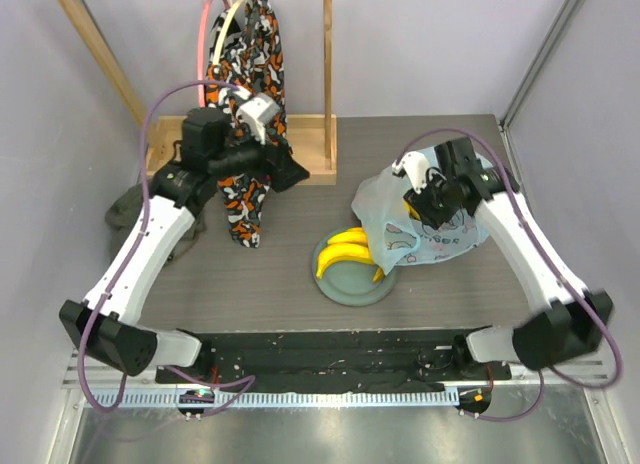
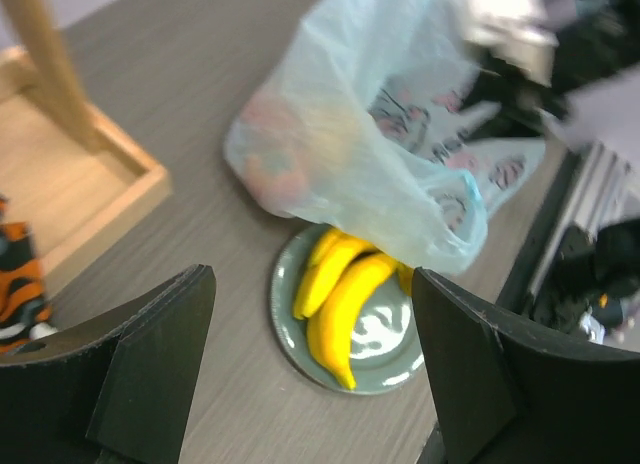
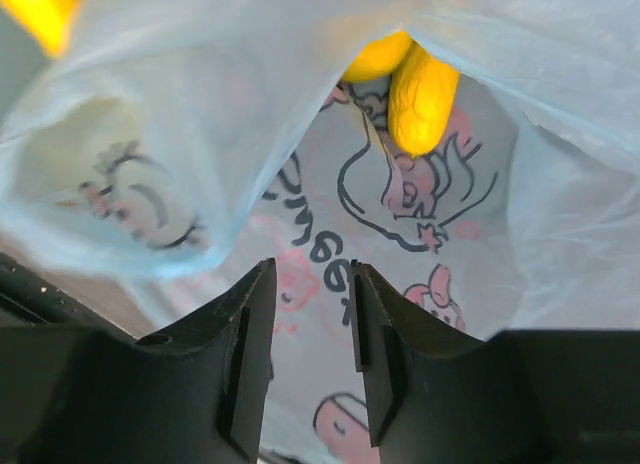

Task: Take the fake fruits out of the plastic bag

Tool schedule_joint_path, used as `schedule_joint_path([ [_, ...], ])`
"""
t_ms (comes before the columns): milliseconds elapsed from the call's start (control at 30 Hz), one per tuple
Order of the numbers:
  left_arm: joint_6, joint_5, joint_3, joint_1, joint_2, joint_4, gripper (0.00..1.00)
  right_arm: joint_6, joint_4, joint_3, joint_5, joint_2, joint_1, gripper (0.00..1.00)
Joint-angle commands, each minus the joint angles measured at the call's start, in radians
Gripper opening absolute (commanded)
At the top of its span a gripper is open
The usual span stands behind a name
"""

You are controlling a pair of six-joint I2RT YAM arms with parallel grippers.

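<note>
The light-blue plastic bag (image 1: 385, 219) with its pink cartoon print lies at the right, its open end drooping over a grey-green plate (image 1: 350, 289). The yellow banana bunch (image 1: 345, 252) lies on the plate, half out of the bag. My right gripper (image 1: 425, 204) is above the bag; in the right wrist view its jaws (image 3: 312, 269) stand narrowly apart with nothing between them, and a yellow-orange fruit (image 3: 420, 99) shows inside the bag. My left gripper (image 1: 290, 172) is wide open (image 2: 312, 279) and empty, left of the bag (image 2: 350, 134). A red apple (image 2: 275, 164) shows dimly through the film.
A wooden rack with a tray base (image 1: 320, 149) stands at the back, with an orange-black-white cloth (image 1: 250, 84) hanging on it beside the left arm. An olive cloth (image 1: 125, 209) lies at the far left. The tray's corner shows in the left wrist view (image 2: 90, 184).
</note>
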Motion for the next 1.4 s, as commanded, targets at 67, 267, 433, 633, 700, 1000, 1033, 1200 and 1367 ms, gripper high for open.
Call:
schedule_joint_path([
  [67, 0.196, -0.010, 0.038, -0.222, 0.064, -0.088, 0.84, 0.073, 0.102, 0.119, 0.030, 0.244, -0.056, 0.47],
  [267, 0.298, -0.079, 0.070, -0.412, 0.156, -0.146, 0.84, 0.064, 0.194, 0.152, 0.096, 0.419, -0.085, 0.55],
  [433, 0.345, -0.113, 0.101, -0.479, 0.204, -0.165, 0.83, 0.035, 0.265, 0.150, 0.110, 0.523, -0.131, 0.56],
  [633, 0.365, -0.144, 0.141, -0.495, 0.247, -0.183, 0.83, -0.016, 0.318, 0.161, 0.093, 0.635, -0.178, 0.62],
  [700, 0.365, -0.150, 0.150, -0.499, 0.257, -0.188, 0.83, -0.041, 0.340, 0.163, 0.091, 0.675, -0.177, 0.62],
  [1000, 0.411, -0.198, 0.153, -0.503, 0.230, -0.208, 0.83, -0.128, 0.207, 0.179, 0.091, 0.506, -0.185, 0.30],
  [1033, 0.414, -0.207, 0.151, -0.503, 0.225, -0.209, 0.83, -0.134, 0.170, 0.207, 0.105, 0.487, -0.185, 0.30],
  [1200, 0.441, -0.233, 0.125, -0.503, 0.188, -0.196, 0.82, -0.188, -0.025, 0.216, 0.179, 0.383, -0.186, 0.29],
  [1367, 0.480, -0.271, 0.102, -0.492, 0.145, -0.206, 0.82, -0.283, -0.059, 0.041, 0.237, 0.148, -0.189, 0.30],
])
